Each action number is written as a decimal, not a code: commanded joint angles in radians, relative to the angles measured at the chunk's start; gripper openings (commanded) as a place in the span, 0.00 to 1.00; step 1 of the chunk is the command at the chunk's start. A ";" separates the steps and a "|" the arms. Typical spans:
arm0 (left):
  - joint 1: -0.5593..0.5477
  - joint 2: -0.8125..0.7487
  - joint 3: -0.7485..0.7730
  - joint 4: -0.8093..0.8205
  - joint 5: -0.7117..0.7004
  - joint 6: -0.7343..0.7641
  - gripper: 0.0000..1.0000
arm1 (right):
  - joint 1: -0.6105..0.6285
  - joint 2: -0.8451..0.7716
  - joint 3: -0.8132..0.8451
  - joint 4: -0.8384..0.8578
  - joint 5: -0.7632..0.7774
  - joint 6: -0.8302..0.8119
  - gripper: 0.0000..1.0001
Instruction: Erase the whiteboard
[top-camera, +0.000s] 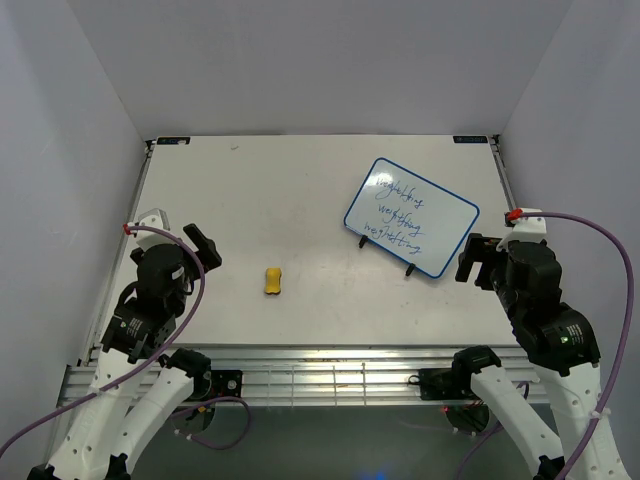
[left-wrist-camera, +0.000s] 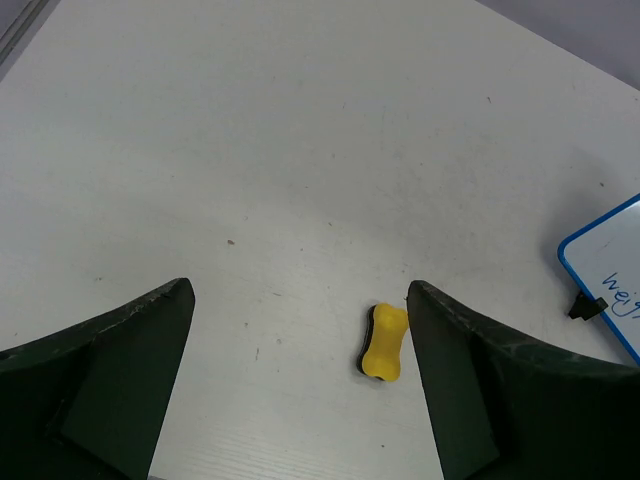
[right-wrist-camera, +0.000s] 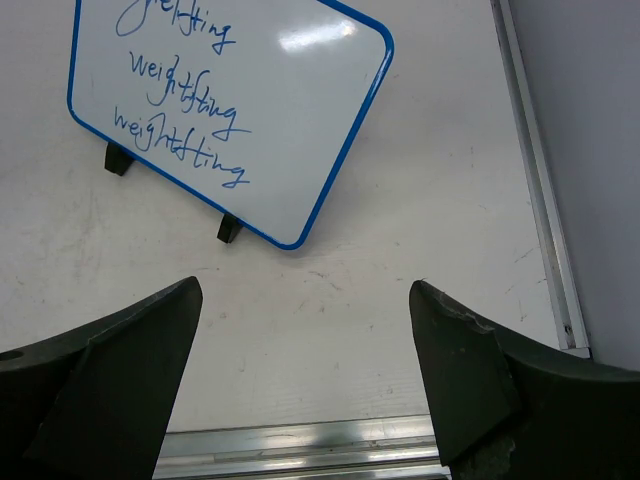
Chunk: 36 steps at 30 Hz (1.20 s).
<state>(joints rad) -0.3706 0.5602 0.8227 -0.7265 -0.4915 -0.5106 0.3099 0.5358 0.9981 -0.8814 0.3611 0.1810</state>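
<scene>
Left wrist view shows the left gripper (left-wrist-camera: 298, 290) with its jaws spread wide and nothing between them. The yellow eraser (left-wrist-camera: 384, 343) lies on the table (left-wrist-camera: 300, 120) ahead of it, off-centre and close to the right-hand finger. The right gripper (right-wrist-camera: 305, 290) is also wide apart and empty, and hovers near the near-right corner of the whiteboard (right-wrist-camera: 230, 100). The board stands on its little black feet (right-wrist-camera: 229, 228) at the far right of the table and carries three lines of blue writing. Eraser and board are well apart.

The step in hand looks like fetching the eraser, since nothing is wiped yet. To do it well, the left gripper should:

- shift right until the eraser sits mid-gap
- turn so the fingers straddle its narrow waist
- come down until the tips are just off the table
- close firmly

The dark strip along one edge is probably the felt, and it should end up facing the board. Because the board only rests on its feet, it may slide or tip under wiping pressure, so the right gripper would do well to steady the near-right corner.
</scene>
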 joint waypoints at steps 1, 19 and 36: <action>-0.005 0.003 -0.004 -0.002 -0.012 -0.008 0.98 | 0.006 -0.002 -0.003 0.021 0.013 0.009 0.90; -0.005 -0.013 -0.020 -0.005 0.010 -0.054 0.98 | 0.006 0.114 -0.127 0.430 -0.163 -0.015 0.90; -0.005 0.053 -0.053 0.058 0.158 0.020 0.98 | -0.235 1.022 0.482 0.366 -0.477 -0.365 0.91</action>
<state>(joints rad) -0.3706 0.6155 0.7773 -0.7002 -0.3939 -0.5148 0.1177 1.4631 1.3514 -0.4580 0.0238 -0.1116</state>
